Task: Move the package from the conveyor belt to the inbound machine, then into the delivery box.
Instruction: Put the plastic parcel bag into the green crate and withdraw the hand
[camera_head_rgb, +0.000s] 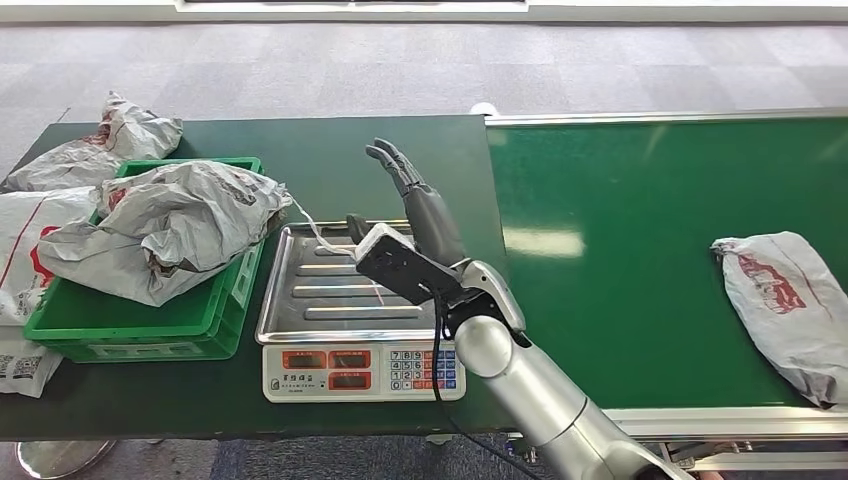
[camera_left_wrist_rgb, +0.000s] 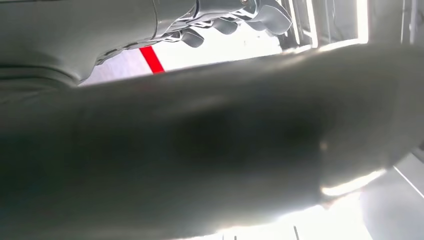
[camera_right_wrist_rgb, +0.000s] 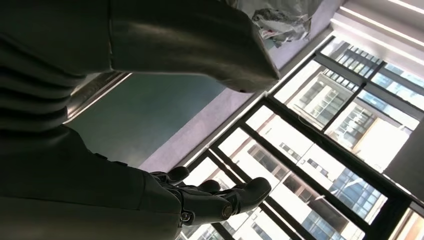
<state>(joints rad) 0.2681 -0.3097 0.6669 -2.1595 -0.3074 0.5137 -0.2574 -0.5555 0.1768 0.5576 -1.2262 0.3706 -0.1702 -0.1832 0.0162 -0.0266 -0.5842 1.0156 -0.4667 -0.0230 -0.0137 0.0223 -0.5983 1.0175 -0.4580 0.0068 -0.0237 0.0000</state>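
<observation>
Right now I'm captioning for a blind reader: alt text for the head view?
The right hand hovers open above the empty scale. Left of it, a green crate holds a crumpled grey package; another package lies on the belt at right.

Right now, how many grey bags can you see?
4: one on the conveyor belt at the right, one in the green box, one behind that box, and one left of it. More may be hidden underneath.
</observation>
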